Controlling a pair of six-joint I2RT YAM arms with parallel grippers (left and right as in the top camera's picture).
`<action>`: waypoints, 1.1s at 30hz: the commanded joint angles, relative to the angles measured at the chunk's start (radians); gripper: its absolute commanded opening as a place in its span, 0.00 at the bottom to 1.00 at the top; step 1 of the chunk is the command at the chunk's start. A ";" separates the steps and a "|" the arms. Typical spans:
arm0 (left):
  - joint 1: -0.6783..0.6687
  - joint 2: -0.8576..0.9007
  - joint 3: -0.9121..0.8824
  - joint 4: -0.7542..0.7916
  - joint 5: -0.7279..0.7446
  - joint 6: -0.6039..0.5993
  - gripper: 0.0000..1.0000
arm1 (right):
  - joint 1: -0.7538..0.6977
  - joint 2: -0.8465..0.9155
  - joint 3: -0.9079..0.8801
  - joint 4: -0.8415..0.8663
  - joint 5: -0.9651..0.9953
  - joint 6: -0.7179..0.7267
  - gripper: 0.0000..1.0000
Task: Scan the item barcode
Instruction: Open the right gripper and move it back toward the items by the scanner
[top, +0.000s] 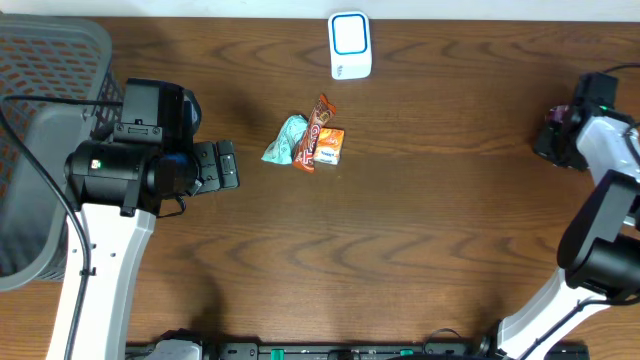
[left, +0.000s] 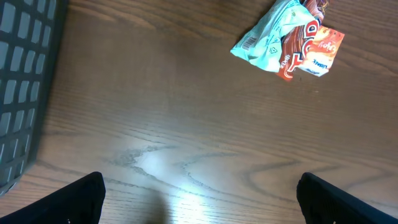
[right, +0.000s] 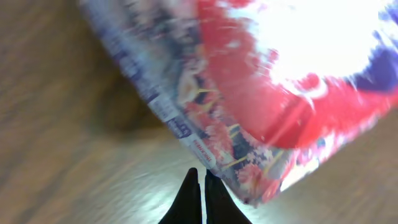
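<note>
As the snack cluster (top: 308, 143) looks light, crinkly, slippery | logged on worktop (top: 450, 220) ahead of left tool (top: 232, 165), released wide | teal wrapper (left: 267, 43) best pinched at an edge | right tool (right: 200, 177) clenched on the glossy packet's edge

The table (top: 450, 200) shows dark brown wood grain, the scanner (top: 350, 45) is white with a blue ring, the wrapper (top: 286, 141) teal, the bar (top: 312, 135) red-brown, the pouch (top: 331, 147) orange, the basket (top: 40, 60) grey lattice, the packet (right: 249, 93) red, white and blue.
</note>
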 joint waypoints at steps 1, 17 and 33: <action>0.005 0.003 0.005 -0.003 -0.009 -0.006 0.98 | -0.031 0.013 -0.005 -0.005 0.036 -0.015 0.01; 0.005 0.003 0.005 -0.003 -0.009 -0.006 0.98 | 0.063 -0.029 0.027 -0.018 -0.128 -0.051 0.06; 0.005 0.003 0.005 -0.003 -0.009 -0.006 0.98 | 0.304 -0.029 0.024 -0.093 -0.727 -0.051 0.49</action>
